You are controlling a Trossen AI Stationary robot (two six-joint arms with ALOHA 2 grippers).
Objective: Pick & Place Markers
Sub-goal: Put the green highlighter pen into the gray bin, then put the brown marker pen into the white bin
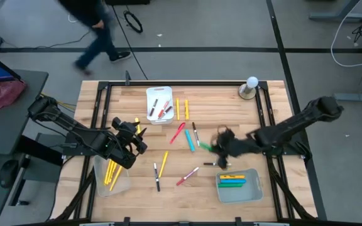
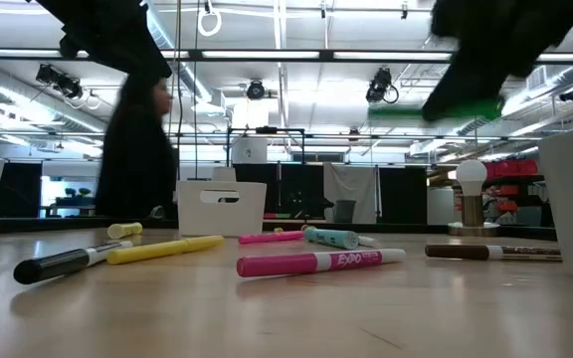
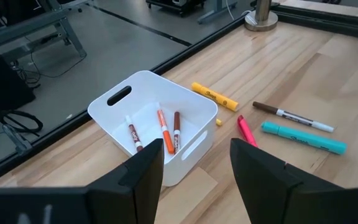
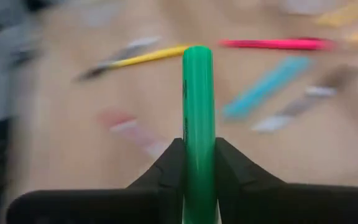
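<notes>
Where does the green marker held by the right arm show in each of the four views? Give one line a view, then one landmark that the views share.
High view: green marker at the right pincer, right of centre.
Low view: upper right, a green bar held in the air.
Left wrist view: not in it.
Right wrist view: centre, upright between the fingers.
Shared landmark: the light blue marker.

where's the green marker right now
The green marker is clamped in the right gripper, lifted off the table on the right side of the high view, up and to the left of the tray.

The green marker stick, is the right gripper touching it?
Touching. The right wrist view shows the right gripper with both dark fingers pressed against the green marker stick.
</notes>
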